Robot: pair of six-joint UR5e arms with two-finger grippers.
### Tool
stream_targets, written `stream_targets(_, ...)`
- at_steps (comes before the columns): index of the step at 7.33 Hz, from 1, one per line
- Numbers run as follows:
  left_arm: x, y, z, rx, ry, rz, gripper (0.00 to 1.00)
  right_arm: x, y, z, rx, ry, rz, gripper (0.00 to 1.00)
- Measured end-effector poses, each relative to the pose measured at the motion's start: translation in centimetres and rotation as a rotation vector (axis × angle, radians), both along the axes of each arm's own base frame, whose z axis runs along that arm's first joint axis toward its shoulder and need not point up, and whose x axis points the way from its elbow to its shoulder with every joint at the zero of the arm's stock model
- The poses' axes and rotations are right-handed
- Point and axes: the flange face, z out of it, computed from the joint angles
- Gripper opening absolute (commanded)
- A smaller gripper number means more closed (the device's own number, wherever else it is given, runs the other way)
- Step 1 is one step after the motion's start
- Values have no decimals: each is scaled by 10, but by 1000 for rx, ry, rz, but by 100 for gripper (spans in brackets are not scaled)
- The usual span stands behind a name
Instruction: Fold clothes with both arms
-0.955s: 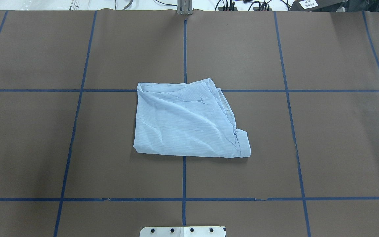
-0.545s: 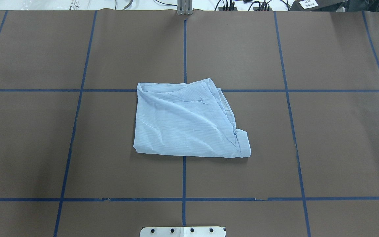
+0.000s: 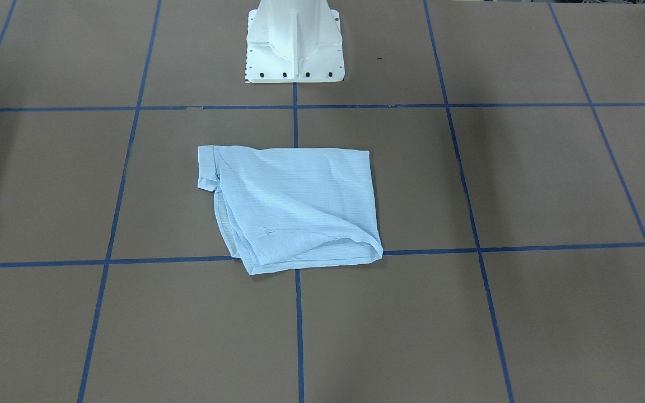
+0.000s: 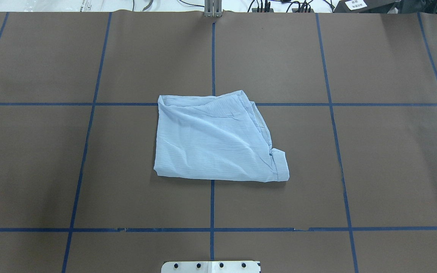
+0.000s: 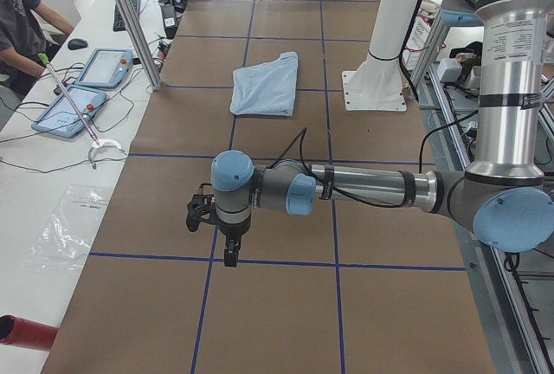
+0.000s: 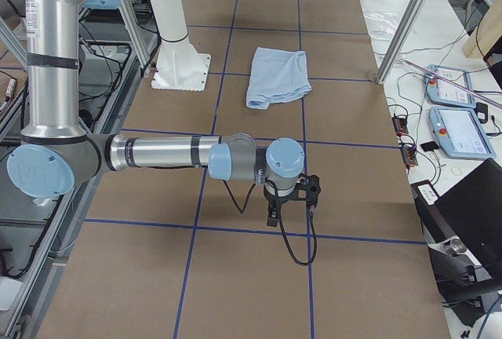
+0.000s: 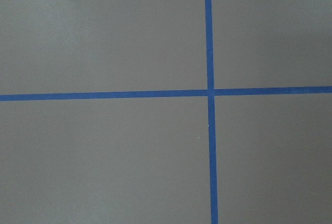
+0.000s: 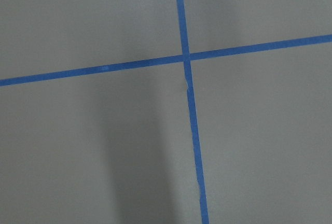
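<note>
Blue shirt (image 4: 211, 144) lies folded mid-table, the fold nearly done.
Square it: tuck the loose flap (image 4: 281, 165) at its near right corner and flatten the top. Left gripper (image 5: 229, 256) and right gripper (image 6: 272, 216) hang over bare paper (image 5: 286, 313), well apart from it; you cannot tell how open. Pedestal (image 3: 294, 45) stands close by.

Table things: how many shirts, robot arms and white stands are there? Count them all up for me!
Blue shirt: 1
Robot arms: 2, the left arm and the right arm
White stand: 1
Total: 4
</note>
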Motion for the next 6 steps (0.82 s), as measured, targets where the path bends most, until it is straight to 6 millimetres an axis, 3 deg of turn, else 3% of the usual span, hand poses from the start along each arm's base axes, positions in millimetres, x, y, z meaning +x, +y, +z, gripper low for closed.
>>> stream_targets(6,0,0,0,0,1,0,100,5,-1,3,6,69,-1,100)
